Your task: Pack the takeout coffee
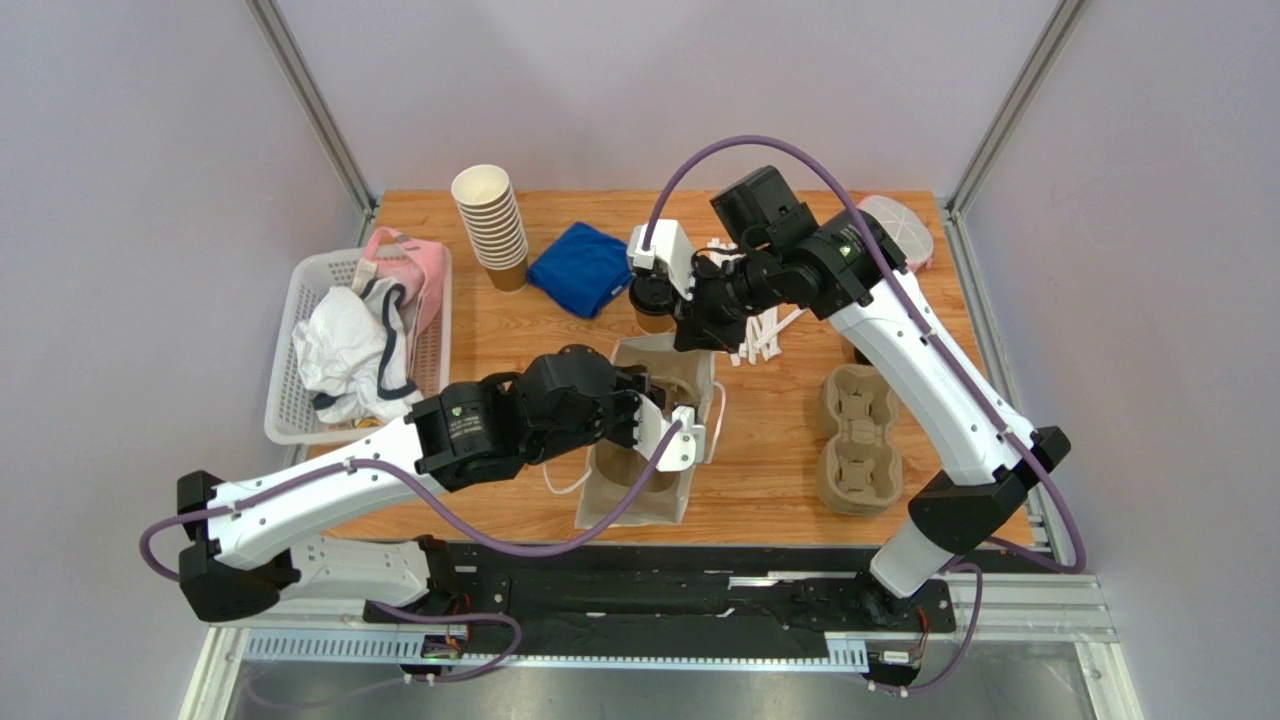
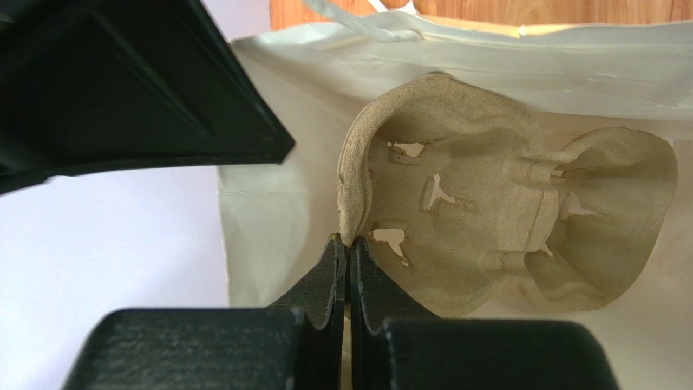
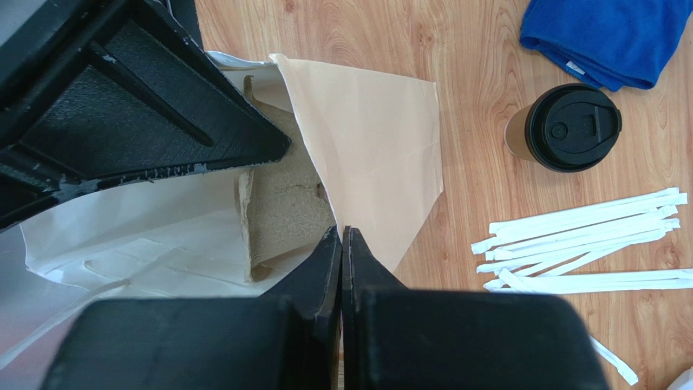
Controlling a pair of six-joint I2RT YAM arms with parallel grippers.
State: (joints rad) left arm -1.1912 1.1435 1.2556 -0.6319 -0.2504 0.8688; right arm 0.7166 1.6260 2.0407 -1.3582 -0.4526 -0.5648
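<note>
Paper bag (image 3: 366,130), pulp carrier (image 2: 488,211) inside: left fingers (image 2: 329,284) clenched on the carrier's rim, right fingers (image 3: 325,268) at the bag's mouth, presumably setting the carrier in place for takeout coffee (image 3: 569,126) near right fingers.

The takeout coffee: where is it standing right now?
Right wrist view, upper right: the takeout coffee stands on the table between the blue cloth and the wrapped straws.

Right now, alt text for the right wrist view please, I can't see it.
Shut right pincer over an open paper bag holding a pulp carrier. Beside it on the table: lidded coffee cup, blue cloth, wrapped straws.
</note>
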